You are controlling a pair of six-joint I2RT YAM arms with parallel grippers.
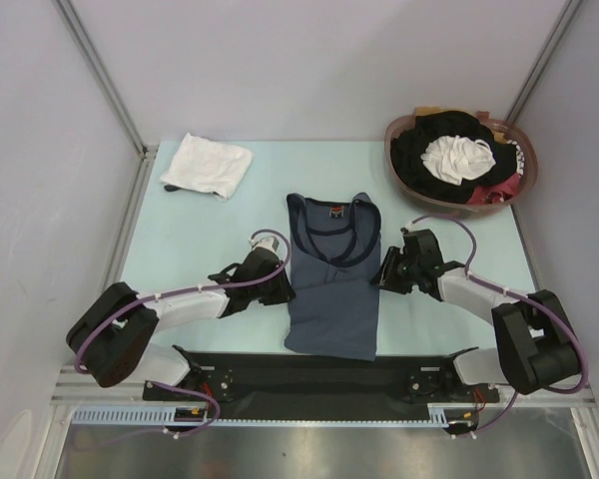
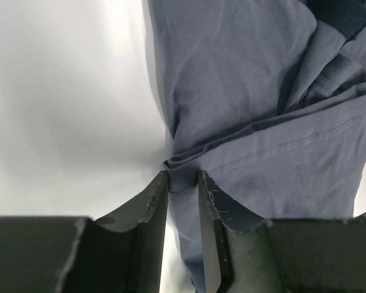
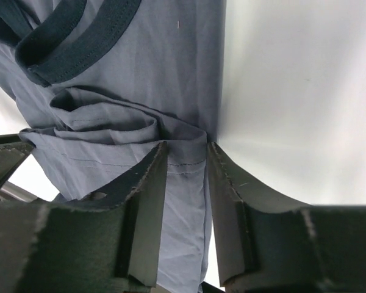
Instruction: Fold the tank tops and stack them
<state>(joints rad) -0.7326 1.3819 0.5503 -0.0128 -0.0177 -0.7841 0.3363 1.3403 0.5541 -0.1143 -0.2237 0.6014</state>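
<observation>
A slate grey-blue tank top (image 1: 331, 289) with dark navy neck and strap trim lies flat at the table's middle, straps toward the back. My left gripper (image 1: 280, 284) is at its left edge, and its jaws (image 2: 183, 183) are still part open around a bunched fold of stitched hem. My right gripper (image 1: 387, 269) is at the right edge and is still closing on the stitched hem (image 3: 186, 155), with cloth between its fingers. A folded white tank top (image 1: 208, 165) rests at the back left.
A brown basket (image 1: 399, 170) holding black, white and red clothes stands at the back right. The pale blue table (image 1: 210, 230) is walled in by grey panels on three sides. A black rail runs along the near edge by the arm bases.
</observation>
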